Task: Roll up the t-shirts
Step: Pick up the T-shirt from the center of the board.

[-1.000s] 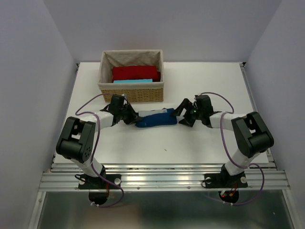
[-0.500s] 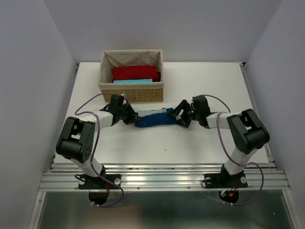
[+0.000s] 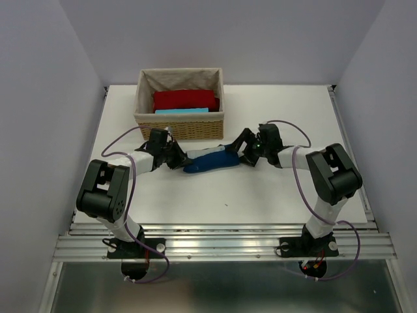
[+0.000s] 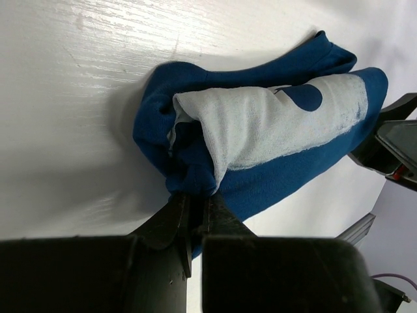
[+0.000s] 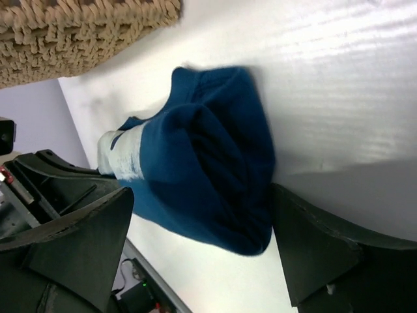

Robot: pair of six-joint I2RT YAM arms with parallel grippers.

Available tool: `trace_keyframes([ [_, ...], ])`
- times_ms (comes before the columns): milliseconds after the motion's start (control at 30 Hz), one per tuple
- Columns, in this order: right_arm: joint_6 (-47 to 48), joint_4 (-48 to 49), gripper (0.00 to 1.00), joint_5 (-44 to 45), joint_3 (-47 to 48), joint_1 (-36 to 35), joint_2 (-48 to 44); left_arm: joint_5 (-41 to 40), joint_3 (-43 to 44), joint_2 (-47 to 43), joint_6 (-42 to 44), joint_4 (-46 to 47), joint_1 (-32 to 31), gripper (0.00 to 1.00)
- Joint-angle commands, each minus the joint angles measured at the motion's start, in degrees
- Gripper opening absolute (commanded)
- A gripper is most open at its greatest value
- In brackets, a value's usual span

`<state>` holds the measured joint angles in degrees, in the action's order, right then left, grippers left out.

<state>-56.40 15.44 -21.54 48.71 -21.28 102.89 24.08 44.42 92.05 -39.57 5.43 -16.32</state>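
A rolled dark blue t-shirt (image 3: 210, 160) lies on the white table just in front of the wicker basket (image 3: 180, 128). It has a pale grey patch (image 4: 273, 124) on its outer layer. My left gripper (image 3: 182, 161) is at the roll's left end, shut on a fold of the blue fabric (image 4: 193, 199). My right gripper (image 3: 240, 151) is open at the roll's right end. Its fingers stand on either side of that end of the t-shirt (image 5: 208, 163) without pinching it. A red folded t-shirt (image 3: 185, 100) and a light blue one (image 3: 181, 111) lie in the basket.
The basket's woven wall (image 5: 78, 32) stands close behind the roll. Purple cables loop from both arms. The table's metal rail (image 3: 221, 242) runs along the near edge. The right gripper's body shows at the edge of the left wrist view (image 4: 391, 147).
My right gripper has moved left and slightly away from me, up to the roll's right end. The roll has bent a little. The left gripper has kept its hold.
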Motion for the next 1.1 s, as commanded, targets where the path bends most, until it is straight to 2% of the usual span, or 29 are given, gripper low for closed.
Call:
trace_keyframes([
  [0,8.14,-10.34,0.91,6.95,1.83,-0.43,3.45,1.59,2.33,-0.21,1.69,-0.25,0.67,0.00],
  [133,9.20,-10.35,0.89,5.11,3.06,-0.43,5.38,1.85,2.68,-0.03,1.78,-0.25,0.67,0.00],
  [200,9.03,-10.00,0.82,4.14,3.58,-0.43,6.35,1.94,2.77,0.15,1.87,-0.25,0.67,0.00],
  [233,9.03,-9.30,0.74,3.01,3.93,-0.43,7.31,1.94,2.86,0.15,1.78,-0.25,0.76,0.00],
  [267,8.77,-8.68,0.69,2.21,3.94,-0.43,7.67,1.94,2.86,0.23,1.87,-0.25,0.67,0.00],
  [300,8.68,-8.15,0.58,1.42,4.03,-0.43,7.94,2.03,2.86,0.23,1.87,-0.25,0.67,0.00],
  [500,7.18,-3.76,0.31,-5.17,2.80,-0.43,8.38,2.03,2.95,0.41,1.96,-0.33,0.67,0.00],
  [567,7.27,-3.49,0.14,-6.32,2.53,-0.43,7.59,2.12,2.95,0.59,1.87,-0.42,0.67,0.00],
  [667,7.53,-3.49,0.01,-6.85,2.18,-0.43,6.01,2.20,3.12,0.41,1.95,-0.51,0.67,0.00],
  [933,9.91,-9.89,0.01,-3.17,3.93,-0.43,-4.35,2.12,6.63,-4.07,2.48,-5.34,0.67,0.00],
  [1067,10.61,-12.80,0.01,-2.46,5.78,-0.43,-7.96,1.15,9.80,-6.79,2.48,-10.78,0.67,0.00],
])
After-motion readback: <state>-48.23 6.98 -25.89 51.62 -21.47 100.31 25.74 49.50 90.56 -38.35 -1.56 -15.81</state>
